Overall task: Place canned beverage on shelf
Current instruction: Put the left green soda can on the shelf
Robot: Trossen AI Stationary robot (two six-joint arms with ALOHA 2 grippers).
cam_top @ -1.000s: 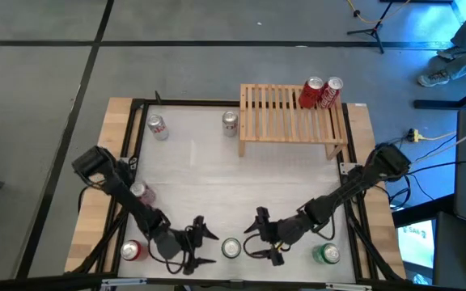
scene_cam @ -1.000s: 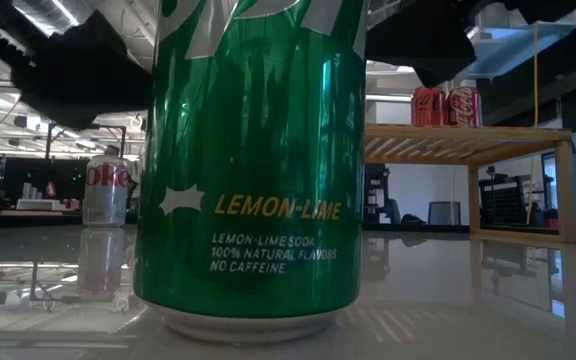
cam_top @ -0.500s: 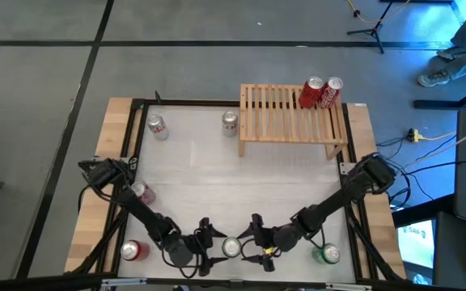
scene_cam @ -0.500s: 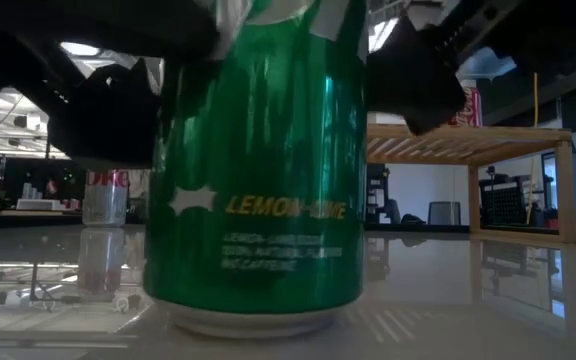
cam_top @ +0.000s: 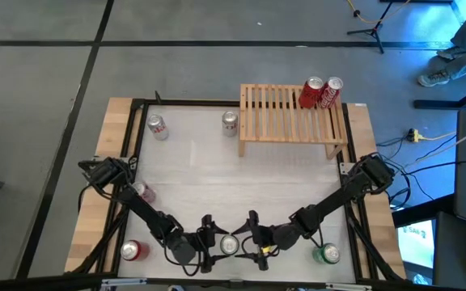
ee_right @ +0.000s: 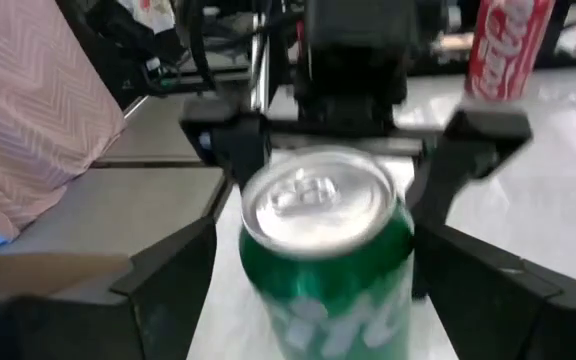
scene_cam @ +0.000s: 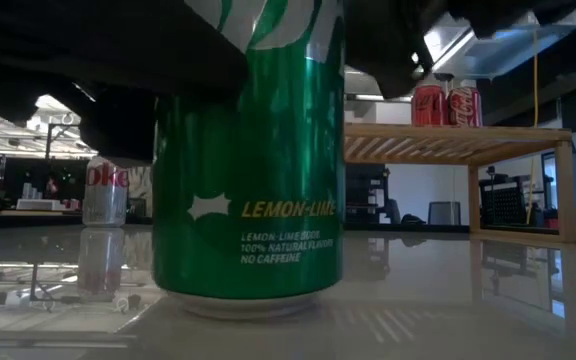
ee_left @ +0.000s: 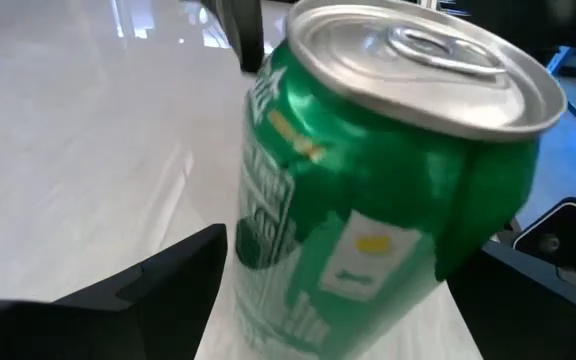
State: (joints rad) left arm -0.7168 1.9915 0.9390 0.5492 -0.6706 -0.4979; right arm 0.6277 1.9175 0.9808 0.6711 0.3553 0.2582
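Both end effectors have closed in — left end effector [cam_top: 209, 244] and right end effector [cam_top: 252, 242], fingers apart, flank the green can [cam_top: 230, 246] at the surface's near edge. Rigid, slick and likely dentable, it wants a mid-body grip before the far-right shelf [cam_top: 277, 113].

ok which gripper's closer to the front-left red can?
Left. The left gripper is between the red can and the middle green can; the right gripper is past that green can.
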